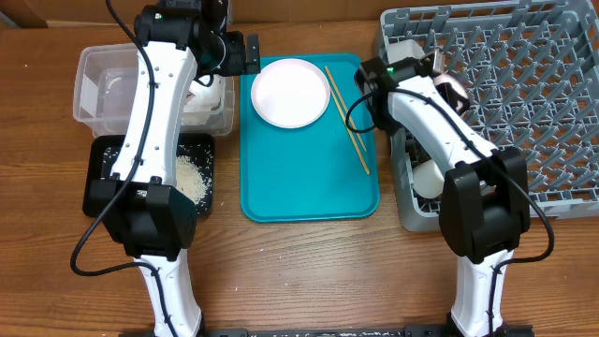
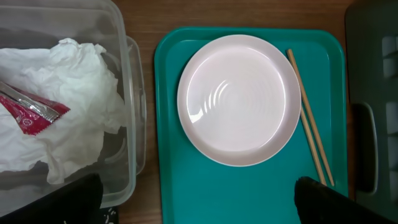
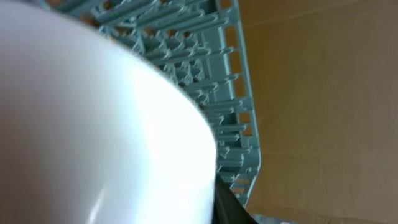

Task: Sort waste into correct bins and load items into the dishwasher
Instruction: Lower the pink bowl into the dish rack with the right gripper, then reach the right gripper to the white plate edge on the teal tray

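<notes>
My left gripper (image 2: 205, 208) is open and empty, above the gap between the clear tub (image 2: 134, 93) and the teal tray (image 2: 249, 193). It also shows in the overhead view (image 1: 245, 54). The tub holds a crumpled white napkin (image 2: 74, 106) and a red wrapper (image 2: 31, 118). A pale pink round plate (image 2: 239, 99) and wooden chopsticks (image 2: 311, 121) lie on the teal tray. My right gripper (image 1: 447, 89) is letting go of a white dish (image 3: 93, 137) over the left part of the grey dish rack (image 1: 524, 84). Rice grains (image 1: 192, 175) lie in the black tray (image 1: 98, 187).
The rack also holds a white dish (image 1: 429, 178) near its front left and another (image 1: 402, 51) at its back left. The black tray sits in front of the clear tub (image 1: 94, 70). The wooden table (image 1: 309, 271) shows in front of the tray.
</notes>
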Available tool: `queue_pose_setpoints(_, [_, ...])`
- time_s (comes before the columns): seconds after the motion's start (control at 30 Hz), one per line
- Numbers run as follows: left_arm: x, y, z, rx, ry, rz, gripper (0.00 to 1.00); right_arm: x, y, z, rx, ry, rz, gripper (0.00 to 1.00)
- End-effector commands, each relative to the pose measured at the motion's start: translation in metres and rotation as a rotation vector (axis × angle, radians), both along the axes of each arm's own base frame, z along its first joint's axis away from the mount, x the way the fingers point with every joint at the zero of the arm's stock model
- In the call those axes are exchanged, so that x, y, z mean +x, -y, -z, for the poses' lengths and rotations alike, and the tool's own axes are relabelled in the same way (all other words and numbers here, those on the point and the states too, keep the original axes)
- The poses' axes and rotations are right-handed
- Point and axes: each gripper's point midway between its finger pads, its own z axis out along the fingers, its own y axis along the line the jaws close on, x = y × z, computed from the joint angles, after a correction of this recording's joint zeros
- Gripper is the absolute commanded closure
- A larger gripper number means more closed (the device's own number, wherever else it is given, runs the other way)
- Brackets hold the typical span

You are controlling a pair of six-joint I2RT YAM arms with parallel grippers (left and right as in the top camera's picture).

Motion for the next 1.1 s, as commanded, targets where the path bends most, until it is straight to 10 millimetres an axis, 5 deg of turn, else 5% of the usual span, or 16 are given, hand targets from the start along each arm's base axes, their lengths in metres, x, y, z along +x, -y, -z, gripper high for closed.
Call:
queue_pose_setpoints(0.0, [0.002, 0.002, -0.014, -0.008, 0.033, -0.002, 0.0, -0.003, -0.017, 0.008, 0.032, -0.023, -0.027, 0.75])
queue_pose_setpoints(0.43, [0.002, 0.002, -0.014, -0.008, 0.033, -0.002, 0.0, -0.002, -0.06, -0.003, 0.098, 0.004, -0.111, 0.01])
queue_pose_setpoints(0.6, [0.002, 0.002, -0.014, -0.008, 0.033, -0.002, 0.0, 0.021, -0.09, -0.03, 0.364, 0.14, -0.106, 0.0])
queue_pose_setpoints(0.8, [0.002, 0.002, -0.014, -0.008, 0.033, -0.002, 0.0, 0.056, -0.187, -0.043, 0.983, 0.227, -0.215, 0.0])
queue_pose_setpoints(0.93, [0.002, 0.002, -0.014, -0.008, 0.033, -0.002, 0.0, 0.061, -0.23, -0.035, 1.209, 0.18, -0.269, 0.02])
queue_pose_setpoints(1.07, [0.002, 0.002, -0.014, -0.008, 0.034, -0.002, 0.0, 0.068, -0.241, -0.014, 1.316, 0.256, -0.124, 0.18])
